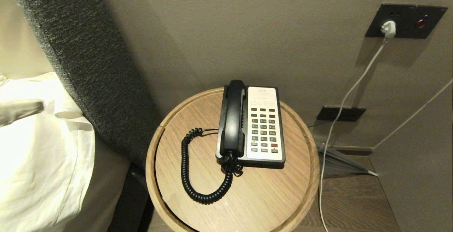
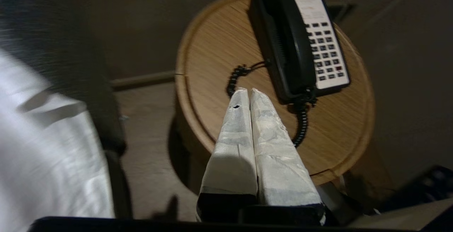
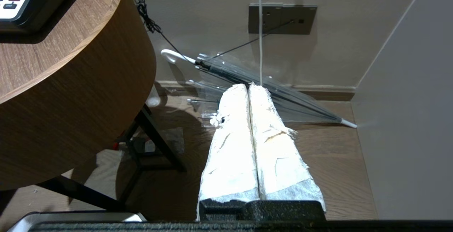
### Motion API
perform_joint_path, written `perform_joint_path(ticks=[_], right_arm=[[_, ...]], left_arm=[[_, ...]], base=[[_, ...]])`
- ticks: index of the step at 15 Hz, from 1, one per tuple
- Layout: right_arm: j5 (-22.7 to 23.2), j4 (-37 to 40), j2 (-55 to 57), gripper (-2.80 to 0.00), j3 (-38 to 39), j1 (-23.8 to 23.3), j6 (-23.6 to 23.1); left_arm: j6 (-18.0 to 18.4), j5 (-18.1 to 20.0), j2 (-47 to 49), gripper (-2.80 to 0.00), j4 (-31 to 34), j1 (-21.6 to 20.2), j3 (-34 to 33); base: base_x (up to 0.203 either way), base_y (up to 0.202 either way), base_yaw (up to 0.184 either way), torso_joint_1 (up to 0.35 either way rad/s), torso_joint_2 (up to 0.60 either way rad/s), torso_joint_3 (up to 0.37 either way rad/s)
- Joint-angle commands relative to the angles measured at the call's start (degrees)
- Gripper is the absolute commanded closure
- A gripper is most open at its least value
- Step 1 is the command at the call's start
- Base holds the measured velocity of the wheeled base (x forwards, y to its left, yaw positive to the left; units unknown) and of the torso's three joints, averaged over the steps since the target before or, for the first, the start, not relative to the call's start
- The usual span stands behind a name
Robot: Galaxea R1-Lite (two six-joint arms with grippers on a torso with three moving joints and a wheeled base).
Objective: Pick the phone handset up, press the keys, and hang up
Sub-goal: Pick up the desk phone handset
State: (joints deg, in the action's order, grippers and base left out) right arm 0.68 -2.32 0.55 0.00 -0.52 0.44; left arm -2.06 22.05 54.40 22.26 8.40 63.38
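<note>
Beige wall (image 1: 219, 30) and a dark upholstered headboard (image 1: 92, 69) frame the round wooden side table (image 1: 269, 196) that carries the phone. Starting from the left gripper (image 2: 246, 92): its 2 white-wrapped fingers are pressed flat together with nothing between them, and it hangs off the table's near-left rim, aimed roughly toward 1 o'clock at the phone; in the head view it shows only as a pale blur at the far left edge (image 1: 19, 111), over the white bedding (image 1: 42, 161). Outward from its tips lies the black coiled cord (image 1: 191, 175), looping across the tabletop at about 8 o'clock from the phone base (image 1: 263, 125). Next comes the phone handset (image 1: 233, 118), seated lengthwise in the cradle on the base's left side, so it sits on the working arm's side, and the keypad (image 1: 263, 129) lies at 3 o'clock from it. The fingers would have to part before any grasp, I judge. The right gripper (image 3: 249, 90), likewise clenched empty, is parked low beside the table over the floor, near a folded clear umbrella (image 3: 269, 97).
</note>
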Motion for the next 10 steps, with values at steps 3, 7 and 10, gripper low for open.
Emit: perform_joint_path(ticks=[3,7,10], right_arm=[[0.02,-0.06,0.06,0.00,0.95,0.00,0.00],[0.02,-0.06,-0.02,0.00,0.97,0.00,0.00],[0.02,-0.06,0.04,0.00,0.93,0.00,0.00]], left_arm=[[-7.68,-7.83,20.57,0.00,1.01,22.31,9.70],[-13.80,-19.75,32.97,-2.80,1.61,31.44,17.26],[-10.92,-25.42,36.41,-2.80,1.73,32.57,18.18]], base=[[0.000,0.000,0.000,0.000,0.00,0.000],[0.000,0.000,0.000,0.000,0.00,0.000],[0.000,0.000,0.000,0.000,0.00,0.000]])
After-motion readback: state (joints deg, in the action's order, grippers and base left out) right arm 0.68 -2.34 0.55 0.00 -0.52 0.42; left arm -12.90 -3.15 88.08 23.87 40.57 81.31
